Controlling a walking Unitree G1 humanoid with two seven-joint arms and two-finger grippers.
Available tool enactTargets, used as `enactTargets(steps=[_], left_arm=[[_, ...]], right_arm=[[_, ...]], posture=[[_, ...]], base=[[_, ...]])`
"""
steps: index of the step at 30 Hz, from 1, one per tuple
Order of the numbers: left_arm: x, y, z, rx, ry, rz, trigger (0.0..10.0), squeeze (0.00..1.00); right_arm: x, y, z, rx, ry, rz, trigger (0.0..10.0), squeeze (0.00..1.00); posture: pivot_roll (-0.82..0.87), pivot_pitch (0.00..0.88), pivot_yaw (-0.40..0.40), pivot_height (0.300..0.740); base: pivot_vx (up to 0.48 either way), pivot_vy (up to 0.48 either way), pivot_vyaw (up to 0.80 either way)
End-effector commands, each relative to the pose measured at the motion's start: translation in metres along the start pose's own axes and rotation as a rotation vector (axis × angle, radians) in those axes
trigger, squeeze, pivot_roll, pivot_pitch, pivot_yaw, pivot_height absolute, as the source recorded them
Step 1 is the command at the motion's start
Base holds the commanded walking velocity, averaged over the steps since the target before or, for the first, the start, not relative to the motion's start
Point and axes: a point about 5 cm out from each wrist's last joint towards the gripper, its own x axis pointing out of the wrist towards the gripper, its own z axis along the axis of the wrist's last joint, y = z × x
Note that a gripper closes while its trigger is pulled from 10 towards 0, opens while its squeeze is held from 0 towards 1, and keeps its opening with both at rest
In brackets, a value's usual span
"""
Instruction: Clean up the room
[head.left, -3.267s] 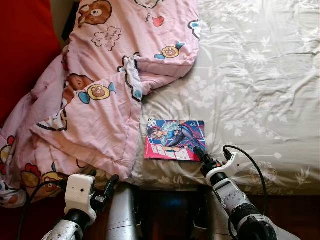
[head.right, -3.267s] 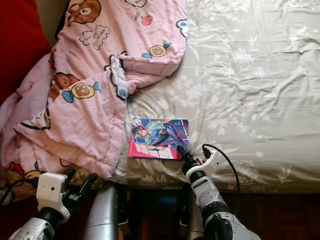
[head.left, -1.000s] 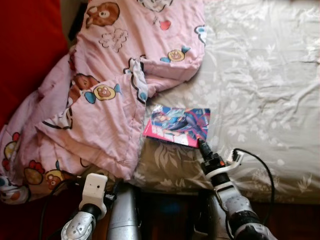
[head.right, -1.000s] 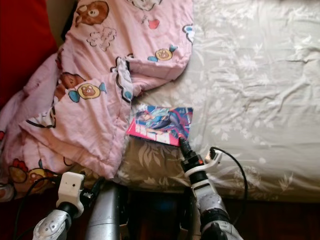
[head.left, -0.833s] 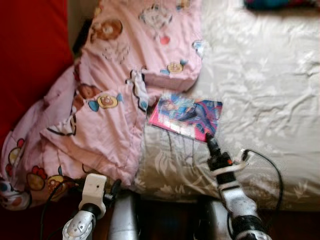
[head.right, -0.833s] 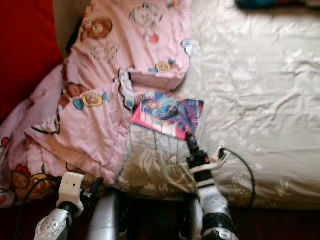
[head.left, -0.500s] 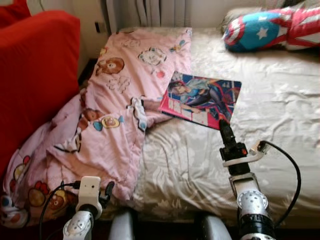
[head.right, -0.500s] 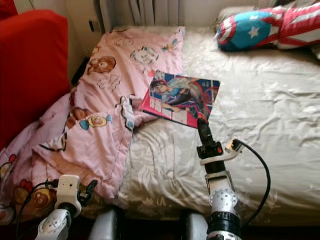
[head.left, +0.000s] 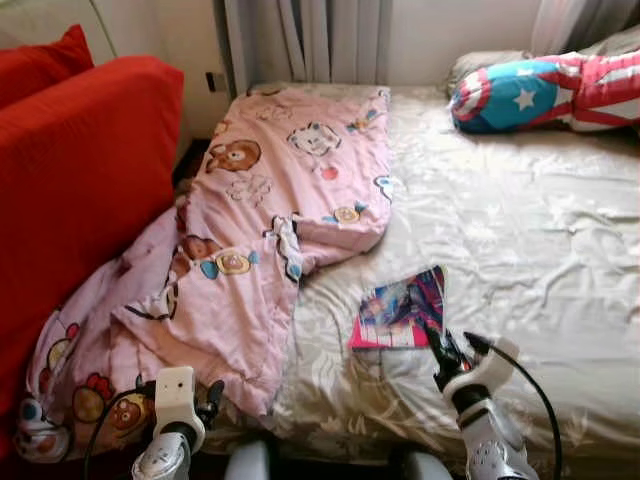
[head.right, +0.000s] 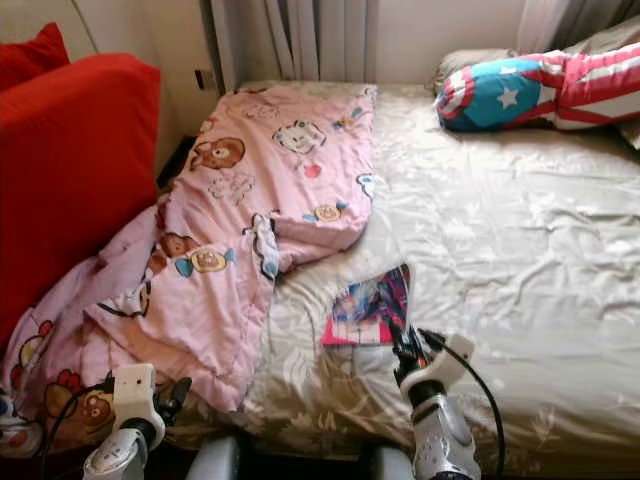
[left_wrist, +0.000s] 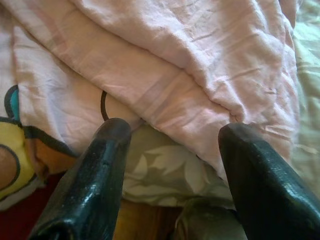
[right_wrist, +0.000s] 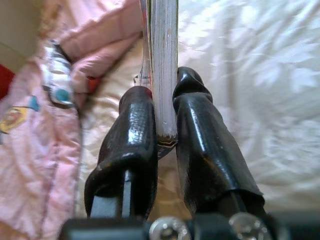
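I have the right gripper (right_wrist: 165, 137) pinched on the book's (head.left: 400, 310) lower edge, above the bed (head.left: 540, 250) beside the quilt (head.left: 270, 230). Judged light, thin, floppy; a spine-side hold would sag less. Left gripper (left_wrist: 172, 165) is spread, idle.

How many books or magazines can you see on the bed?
1: a colourful comic book, near the bed's front edge beside the pink blanket, clamped in the right gripper. Others may be hidden under the blanket.

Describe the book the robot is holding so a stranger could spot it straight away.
Start at the bed with the pale floral sheet, then go to its near edge beside the pink cartoon blanket. There the right claw grips a thin book, the only glossy pink-and-blue illustrated cover among soft bedding.
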Motion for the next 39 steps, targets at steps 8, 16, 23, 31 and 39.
enactTargets(steps=[8, 16, 23, 31, 39], left_arm=[[-0.005, -0.006, -0.021, 0.019, 0.091, -0.002, 10.0, 0.00], [-0.014, -0.003, -0.043, 0.040, 0.200, 0.026, 10.0, 0.00], [-0.023, -0.002, -0.058, 0.074, 0.263, 0.046, 10.0, 0.00], [-0.025, -0.012, -0.062, 0.104, 0.270, 0.002, 10.0, 0.00], [-0.026, -0.010, -0.063, 0.103, 0.269, 0.012, 10.0, 0.00]], right_arm=[[0.006, 0.005, 0.014, -0.222, -0.078, -0.006, 10.0, 0.00], [0.004, 0.002, 0.006, -0.371, -0.037, -0.054, 10.0, 0.00], [-0.002, -0.006, -0.005, -0.369, 0.001, -0.133, 10.0, 0.00], [-0.008, -0.016, -0.008, -0.370, 0.005, -0.234, 10.0, 0.00], [-0.009, -0.014, -0.010, -0.356, -0.015, -0.227, 10.0, 0.00]], posture=[[0.05, 0.000, -0.059, 0.738], [0.04, 0.000, -0.078, 0.740], [0.02, 0.000, -0.072, 0.740], [0.02, 0.000, -0.063, 0.740], [0.02, 0.000, -0.060, 0.740]], base=[[0.000, 0.000, 0.00], [0.000, 0.000, 0.00], [0.000, 0.000, 0.00], [0.000, -0.277, -0.16], [0.000, -0.480, -0.35]])
